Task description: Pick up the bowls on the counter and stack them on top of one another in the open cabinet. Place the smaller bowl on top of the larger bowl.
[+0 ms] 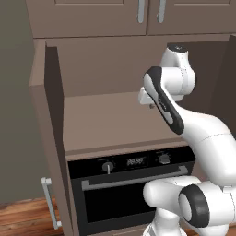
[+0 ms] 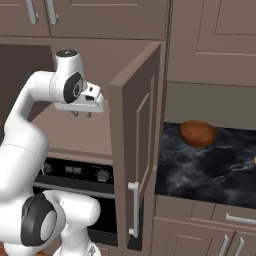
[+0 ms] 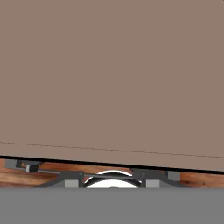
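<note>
Black counter (image 2: 210, 165) carries larger bowl (image 2: 198, 133) behind cabinet door (image 2: 137, 145).

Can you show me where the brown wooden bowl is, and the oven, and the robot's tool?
larger bowl (image 2: 198, 133): right base view, on its rounded wooden side.
oven (image 1: 131, 198): left base view, on its dark door glass.
tool (image 2: 82, 114): right base view, between its two fingertips.

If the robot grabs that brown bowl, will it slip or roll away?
The larger bowl looks glossy, so it might slip a little. Its rounded sides could let it rock if nudged. It looks like stiff wood, so it probably won't bend.
</note>
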{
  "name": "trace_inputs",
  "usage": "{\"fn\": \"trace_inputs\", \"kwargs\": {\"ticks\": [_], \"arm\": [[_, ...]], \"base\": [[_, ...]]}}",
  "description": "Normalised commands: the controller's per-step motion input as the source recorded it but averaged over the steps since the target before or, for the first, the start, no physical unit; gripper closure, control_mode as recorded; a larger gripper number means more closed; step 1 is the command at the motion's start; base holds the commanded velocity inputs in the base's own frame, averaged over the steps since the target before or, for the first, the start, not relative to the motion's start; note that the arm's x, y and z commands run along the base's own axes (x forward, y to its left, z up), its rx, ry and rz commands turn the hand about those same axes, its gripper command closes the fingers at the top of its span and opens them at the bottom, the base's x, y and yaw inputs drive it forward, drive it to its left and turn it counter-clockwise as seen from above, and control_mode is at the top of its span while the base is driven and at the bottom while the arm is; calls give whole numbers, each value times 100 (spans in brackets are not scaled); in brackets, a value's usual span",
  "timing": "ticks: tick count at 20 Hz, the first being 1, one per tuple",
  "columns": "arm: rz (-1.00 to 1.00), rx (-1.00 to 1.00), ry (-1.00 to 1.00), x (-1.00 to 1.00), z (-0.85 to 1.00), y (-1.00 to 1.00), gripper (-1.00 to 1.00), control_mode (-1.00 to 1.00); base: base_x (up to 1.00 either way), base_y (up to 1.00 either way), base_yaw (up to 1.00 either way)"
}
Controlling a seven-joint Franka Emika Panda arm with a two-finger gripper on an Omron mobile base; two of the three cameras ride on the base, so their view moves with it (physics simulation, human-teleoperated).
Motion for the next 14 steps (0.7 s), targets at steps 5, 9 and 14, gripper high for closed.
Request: {"fn": "trace_inputs", "kwargs": {"ticks": [5, 9, 14], "arm": [[0, 0, 0, -4, 0, 0, -100, -100], [0, -1, -2, -28, 0, 1, -100, -100], [0, -1, -3, -56, -3, 3, -100, -100]], "base": [[0, 0, 0], [0, 0, 0], [0, 0, 0]]}}
